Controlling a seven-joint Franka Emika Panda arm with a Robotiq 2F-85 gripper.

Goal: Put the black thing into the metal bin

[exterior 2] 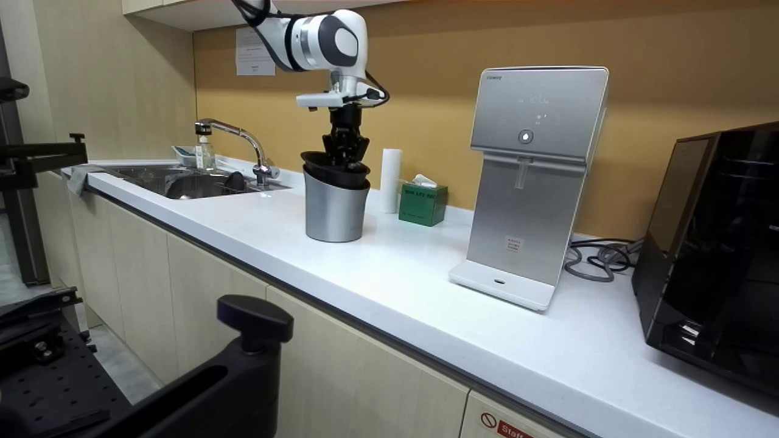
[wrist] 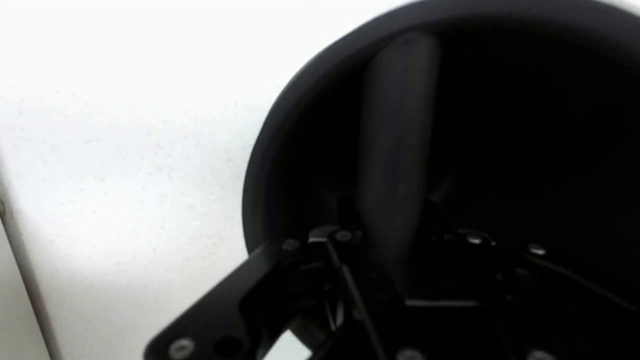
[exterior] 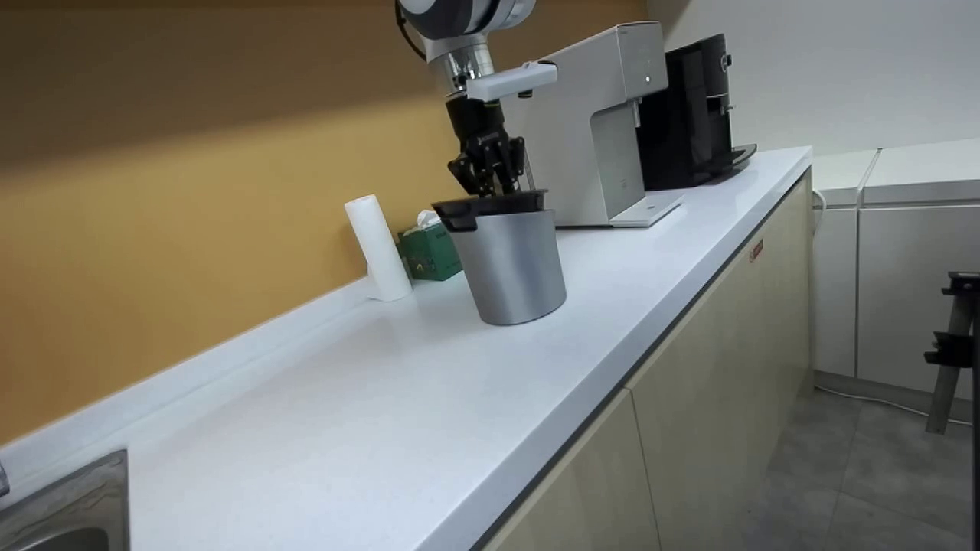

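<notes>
The black thing (exterior: 467, 208), a matte black pot with a flared rim, sits tilted in the mouth of the metal bin, its rim above the bin's edge; it also shows in an exterior view (exterior 2: 325, 173). The metal bin (exterior: 517, 272), a silver-grey cylinder, stands on the counter and also shows in an exterior view (exterior 2: 335, 213). My gripper (exterior: 498, 186) points down into the pot's opening. In the wrist view the pot's dark interior (wrist: 525, 125) fills the right side, and my gripper (wrist: 392, 220) opens around a dark bar across the pot. Its fingertips are hard to see.
A white paper roll (exterior: 379, 249) and a green tissue box (exterior 2: 423, 204) stand behind the bin by the wall. A water dispenser (exterior 2: 529, 182) and a black machine (exterior 2: 718, 261) stand along the counter. A sink with a faucet (exterior 2: 243, 137) is at the other end.
</notes>
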